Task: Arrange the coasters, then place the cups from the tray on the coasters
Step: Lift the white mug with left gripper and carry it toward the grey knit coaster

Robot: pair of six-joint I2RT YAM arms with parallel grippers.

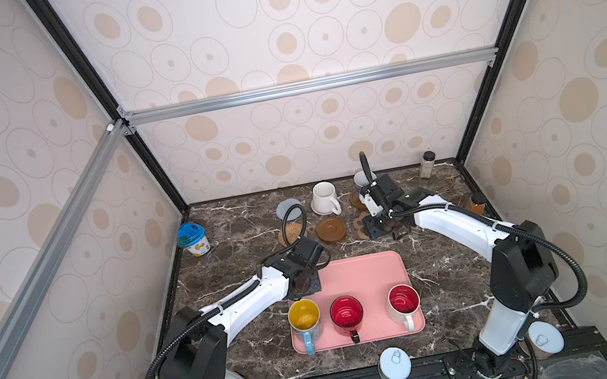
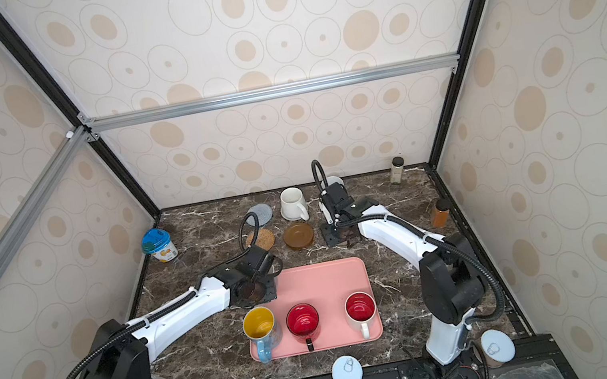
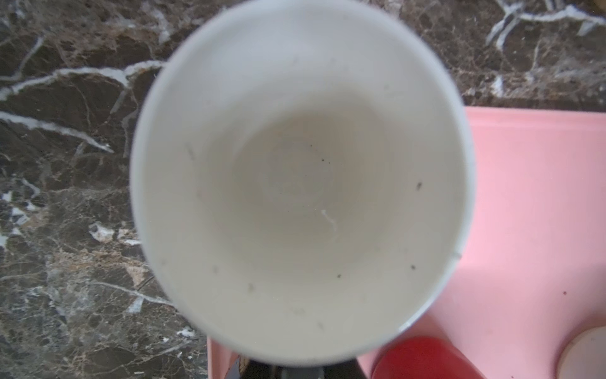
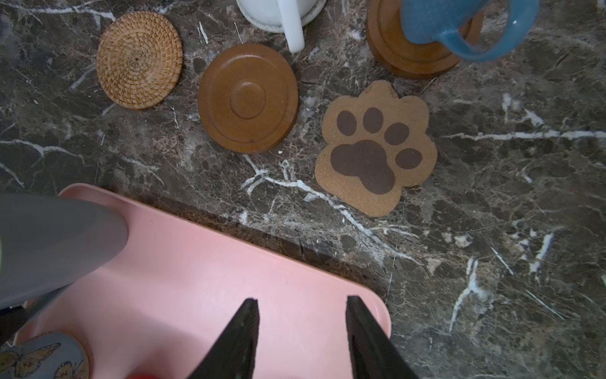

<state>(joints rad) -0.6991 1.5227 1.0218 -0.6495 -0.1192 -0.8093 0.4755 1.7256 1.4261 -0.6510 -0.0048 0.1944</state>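
A grey mug [image 3: 301, 183] of glazed ceramic, cream inside, fills the left wrist view blurred, its rim clipped. The left gripper [image 3: 285, 372], clamped on it, shows only as a dark sliver, so where the jaws bite cannot be told, and in both top views the wrist covers them. Beside those jaws a red glazed mug [image 3: 423, 357] is cut off. Ahead of the parted jaws of the right gripper [image 4: 301, 300], a light blue glazed mug [image 4: 459, 26] and a white ceramic mug [image 4: 282, 13] are clipped. In a top view its wrist hides most of the brown cork paw-shaped coaster [image 1: 360, 229].
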